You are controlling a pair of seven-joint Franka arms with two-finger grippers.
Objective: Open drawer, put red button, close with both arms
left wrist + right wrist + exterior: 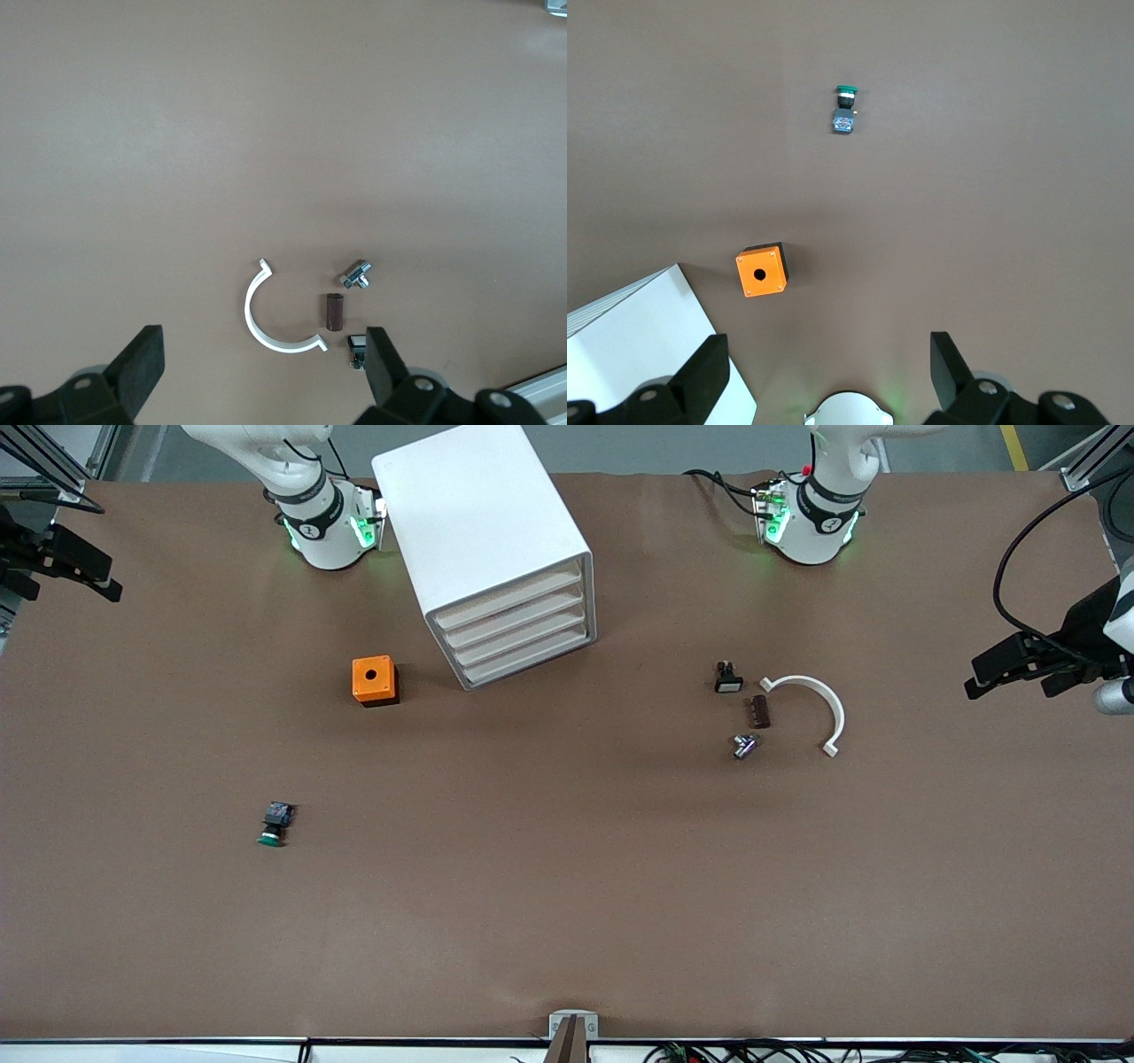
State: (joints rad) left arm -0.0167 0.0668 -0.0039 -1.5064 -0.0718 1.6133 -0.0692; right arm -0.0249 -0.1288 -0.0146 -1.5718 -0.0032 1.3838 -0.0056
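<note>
Brown table (pixel 567 886) carries: white 4-drawer cabinet (pixel 483 531), all drawers shut, btwn arm bases. Orange box (pixel 374 680) just beside it. Green-capped button (pixel 275 825) nearer front cam, twd right arm's end. Twd left arm's end: white curved clip (pixel 811 707), brown cylinder (pixel 760 712), metal bolt (pixel 744 746), small black part (pixel 727 677).

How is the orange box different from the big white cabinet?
The orange box is small and bright orange; the cabinet is far bigger and white. The orange box has a round hole on top; the cabinet has four shut drawers in its front. Both are boxy and stand on the table.
</note>
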